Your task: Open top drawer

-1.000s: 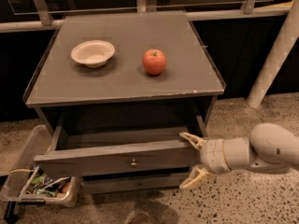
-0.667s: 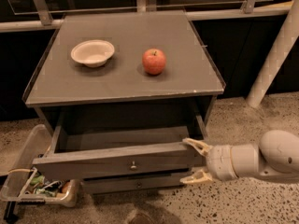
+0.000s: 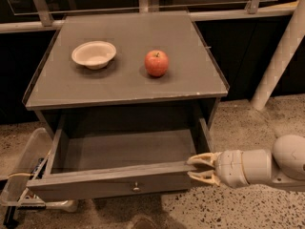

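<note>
The top drawer (image 3: 114, 182) of the grey cabinet stands pulled far out, its grey box interior (image 3: 124, 149) bare. A small round metal knob (image 3: 136, 188) sits mid-front. My gripper (image 3: 199, 169) comes in from the right on a white arm and sits at the drawer's front right corner. Its two cream fingers (image 3: 202, 159) lie one above the other, close together, against the drawer's front edge. The lower drawers are hidden under the open one.
On the cabinet top (image 3: 128, 87) stand a white bowl (image 3: 94, 54) and a red apple (image 3: 156, 63). A clear plastic bin (image 3: 24, 175) with clutter lies on the speckled floor at the left. A white pole (image 3: 279, 56) leans at the right.
The drawer has slid further out toward the camera. My gripper moved outward with its front right corner, and its fingers have come closer together.
</note>
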Motion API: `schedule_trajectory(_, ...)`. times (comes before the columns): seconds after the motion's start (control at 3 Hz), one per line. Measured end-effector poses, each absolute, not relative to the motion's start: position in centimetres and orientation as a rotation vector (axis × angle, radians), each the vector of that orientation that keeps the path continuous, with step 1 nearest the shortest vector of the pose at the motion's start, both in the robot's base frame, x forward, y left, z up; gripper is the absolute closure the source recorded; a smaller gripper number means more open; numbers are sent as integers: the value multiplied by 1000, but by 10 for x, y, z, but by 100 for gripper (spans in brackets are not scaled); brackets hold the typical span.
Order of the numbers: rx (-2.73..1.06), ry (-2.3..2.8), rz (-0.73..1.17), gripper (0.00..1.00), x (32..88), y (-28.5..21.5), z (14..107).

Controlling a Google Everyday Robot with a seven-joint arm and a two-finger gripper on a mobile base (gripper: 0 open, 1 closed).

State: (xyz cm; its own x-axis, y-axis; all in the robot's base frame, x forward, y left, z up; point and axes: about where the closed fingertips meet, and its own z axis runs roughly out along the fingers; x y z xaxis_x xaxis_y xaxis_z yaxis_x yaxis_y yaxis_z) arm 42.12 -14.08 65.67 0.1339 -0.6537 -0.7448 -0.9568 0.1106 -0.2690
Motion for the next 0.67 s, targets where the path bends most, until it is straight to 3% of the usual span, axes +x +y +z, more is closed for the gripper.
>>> schedule_trajectory(0.33,-1618,1595,482,100,421,-141,664)
schedule_trajectory(0.67,-1631,1596,491,100,403,-146,660)
